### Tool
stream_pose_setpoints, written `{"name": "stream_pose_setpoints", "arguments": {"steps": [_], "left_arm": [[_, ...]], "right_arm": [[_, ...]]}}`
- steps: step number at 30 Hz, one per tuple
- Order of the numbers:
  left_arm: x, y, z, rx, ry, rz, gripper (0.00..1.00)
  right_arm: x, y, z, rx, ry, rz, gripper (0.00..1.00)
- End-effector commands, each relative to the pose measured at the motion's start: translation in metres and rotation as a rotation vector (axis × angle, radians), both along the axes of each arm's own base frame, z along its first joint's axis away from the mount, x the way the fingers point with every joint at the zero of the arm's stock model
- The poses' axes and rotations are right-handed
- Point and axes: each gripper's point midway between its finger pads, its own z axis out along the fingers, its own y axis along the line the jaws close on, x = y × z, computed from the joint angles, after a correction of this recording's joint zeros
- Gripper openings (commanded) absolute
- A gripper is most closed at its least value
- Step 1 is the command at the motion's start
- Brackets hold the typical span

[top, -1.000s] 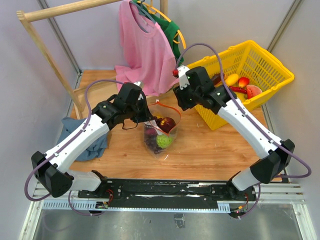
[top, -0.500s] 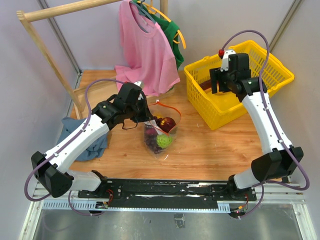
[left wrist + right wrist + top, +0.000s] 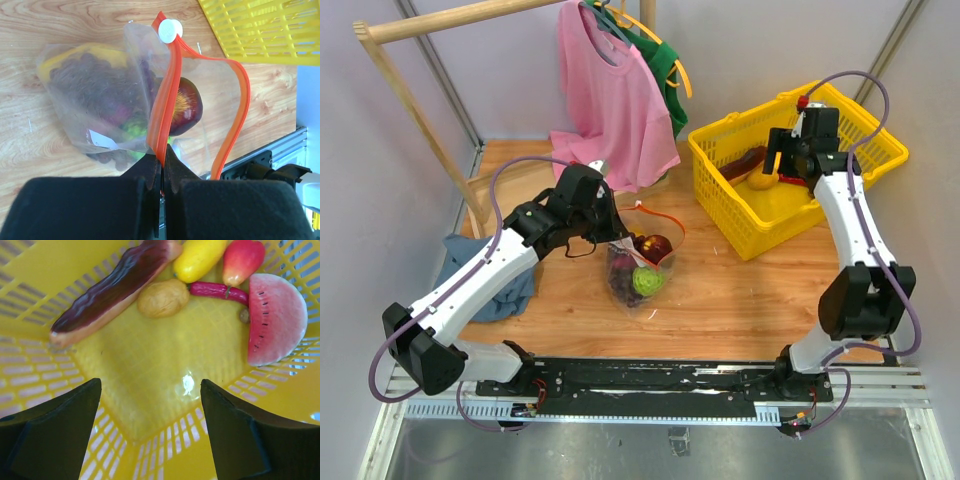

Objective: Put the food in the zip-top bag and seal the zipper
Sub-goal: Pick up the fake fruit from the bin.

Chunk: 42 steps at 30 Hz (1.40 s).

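Note:
The clear zip-top bag (image 3: pixel 642 268) lies mid-table holding dark grapes (image 3: pixel 95 85), a green piece (image 3: pixel 647 281) and a dark red fruit (image 3: pixel 186 106). My left gripper (image 3: pixel 162 159) is shut on its red-orange zipper strip (image 3: pixel 167 95), whose white tab (image 3: pixel 170 30) is at the far end; the other strip side (image 3: pixel 235 115) bows away, so the mouth gapes. My right gripper (image 3: pixel 150 405) is open and empty over the yellow basket (image 3: pixel 840 205). In the basket lie a watermelon slice (image 3: pixel 277 317), a yellow fruit (image 3: pixel 199 259), a red-yellow fruit (image 3: pixel 242 259), a red chili (image 3: pixel 217 290), a tan potato (image 3: pixel 163 298) and a long tan bread roll with a dark brown top (image 3: pixel 110 287).
A pink shirt (image 3: pixel 610 100) and a green garment hang from a wooden rack (image 3: pixel 410 110) at the back. A blue cloth (image 3: pixel 505 285) lies at the left under my left arm. The basket's corner (image 3: pixel 260 30) lies close to the bag.
My right arm has swung from beside the bag over to the basket and now hovers above its inside. The left gripper and the bag have stayed put.

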Motion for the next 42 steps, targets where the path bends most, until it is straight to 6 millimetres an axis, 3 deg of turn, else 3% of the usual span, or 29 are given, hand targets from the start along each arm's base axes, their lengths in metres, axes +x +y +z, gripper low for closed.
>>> {"name": "stream_pose_setpoints", "arguments": {"steps": [1, 5, 11, 17, 22, 31, 34, 38, 42], "left_arm": [[0.011, -0.007, 0.025, -0.055, -0.096, -0.015, 0.0], [0.01, -0.01, 0.024, -0.061, -0.099, -0.031, 0.0], [0.01, -0.011, 0.022, -0.063, -0.101, -0.045, 0.0], [0.009, -0.01, 0.019, -0.054, -0.098, -0.046, 0.0], [0.009, -0.009, 0.016, -0.046, -0.089, -0.042, 0.0], [0.007, -0.007, 0.011, -0.033, -0.07, -0.038, 0.0], [0.007, -0.006, 0.012, -0.032, -0.074, -0.035, 0.0], [0.008, -0.005, 0.01, -0.026, -0.07, -0.032, 0.0], [0.008, -0.006, 0.008, -0.023, -0.063, -0.035, 0.0]], "right_arm": [[0.034, -0.024, -0.023, 0.087, -0.031, -0.153, 0.83], [0.061, -0.034, -0.054, 0.156, -0.027, -0.218, 0.86], [0.097, -0.031, -0.094, 0.254, -0.046, -0.275, 0.87], [0.114, -0.043, -0.133, 0.267, -0.04, -0.387, 0.85], [0.118, -0.049, -0.164, 0.262, -0.003, -0.447, 0.79], [0.125, -0.042, -0.219, 0.335, 0.097, -0.442, 0.77], [0.127, -0.04, -0.228, 0.368, 0.111, -0.446, 0.8], [0.132, -0.038, -0.224, 0.42, 0.069, -0.43, 0.82], [0.131, -0.047, -0.224, 0.403, 0.063, -0.455, 0.77]]}}
